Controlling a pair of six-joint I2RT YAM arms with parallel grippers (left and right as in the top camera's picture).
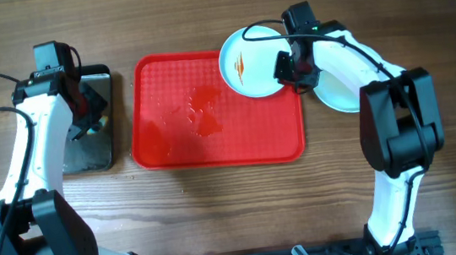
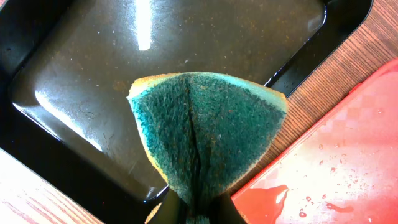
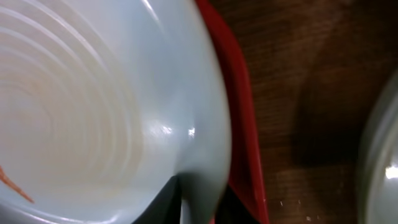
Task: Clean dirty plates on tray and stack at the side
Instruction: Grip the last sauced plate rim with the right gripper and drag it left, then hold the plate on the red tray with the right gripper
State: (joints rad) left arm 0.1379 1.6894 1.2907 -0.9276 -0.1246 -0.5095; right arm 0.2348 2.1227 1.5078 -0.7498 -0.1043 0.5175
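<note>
A dirty plate with orange streaks is held over the back right corner of the red tray. My right gripper is shut on its right rim. In the right wrist view the plate fills the left, with the tray rim under it. A plate or plates lie on the table right of the tray, partly hidden by my right arm. My left gripper is shut on a green sponge above the black tray.
The black tray lies left of the red tray. The red tray carries wet smears near its middle. Bare wooden table lies in front of both trays.
</note>
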